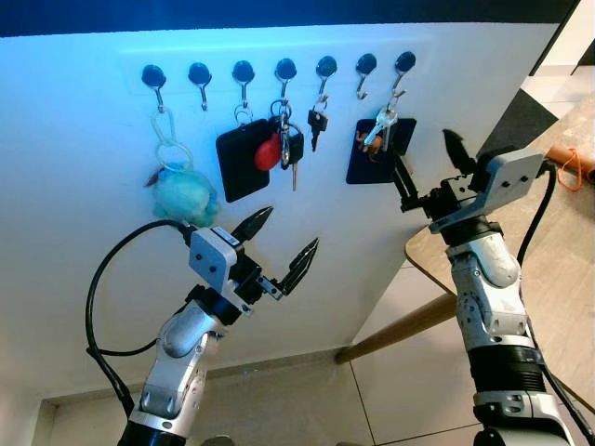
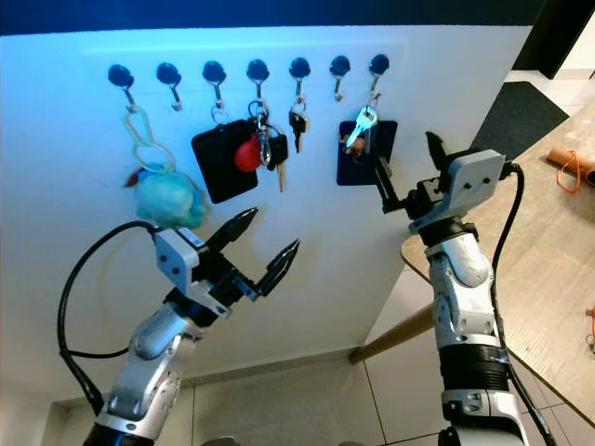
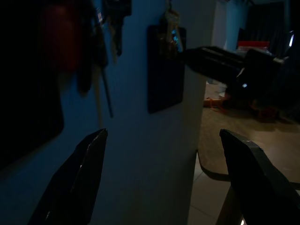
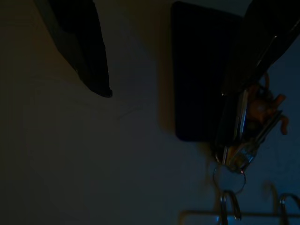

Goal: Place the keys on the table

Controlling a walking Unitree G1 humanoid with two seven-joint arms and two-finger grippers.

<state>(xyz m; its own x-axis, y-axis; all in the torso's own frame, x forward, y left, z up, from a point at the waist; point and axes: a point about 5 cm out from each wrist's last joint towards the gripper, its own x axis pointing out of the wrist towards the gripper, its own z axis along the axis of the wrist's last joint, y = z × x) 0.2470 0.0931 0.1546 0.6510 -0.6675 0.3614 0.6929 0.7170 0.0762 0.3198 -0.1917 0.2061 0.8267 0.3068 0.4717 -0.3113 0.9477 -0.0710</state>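
Two spread black fingers of the right gripper [image 1: 429,170] reach beside the keys [image 1: 383,124] hanging from the last wall hook [image 1: 403,67] against a dark card; light, rigid, jangly metal, likely best pinched near the ring, then carried to the table [image 2: 548,251].

Both arms are silver with chunky rounded joints, each ending in two long black pointy fingers [image 1: 307,257] (a light grey camera block [image 1: 213,257] sits on each wrist), plus looping black cables [image 1: 98,288].
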